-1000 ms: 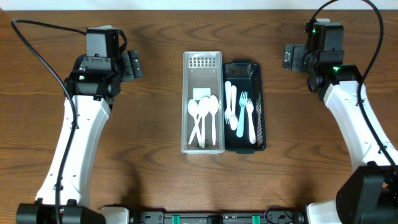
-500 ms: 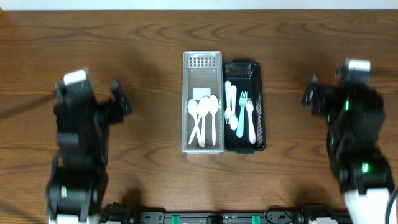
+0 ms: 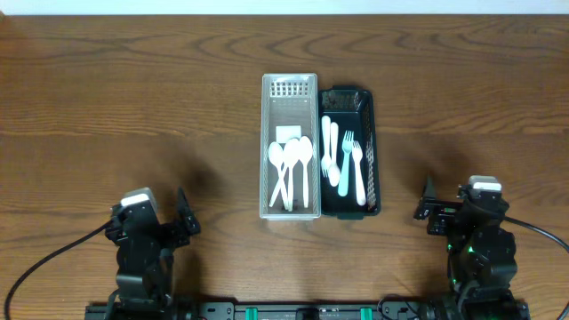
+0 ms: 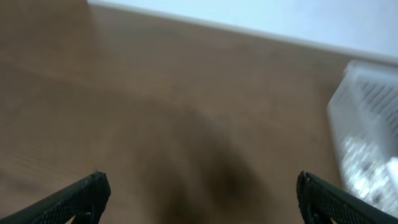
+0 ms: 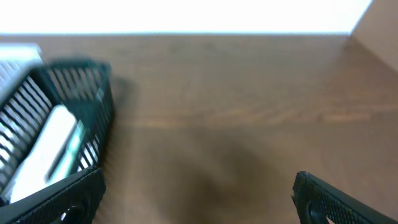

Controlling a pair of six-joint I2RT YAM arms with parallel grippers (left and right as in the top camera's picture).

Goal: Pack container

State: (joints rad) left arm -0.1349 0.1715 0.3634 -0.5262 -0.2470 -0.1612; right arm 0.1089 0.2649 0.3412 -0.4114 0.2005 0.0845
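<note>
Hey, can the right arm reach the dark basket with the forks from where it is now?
Probably yes: the right claw is open, off to one side of the dark basket, with only bare table between them.

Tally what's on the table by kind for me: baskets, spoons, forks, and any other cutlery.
Slotted plastic baskets, one clear, one dark green: 2
White plastic spoons, in the clear basket: 3
Plastic forks, in the dark basket: 2
Other cutlery there, kind unclear: 2
Total: 9
</note>
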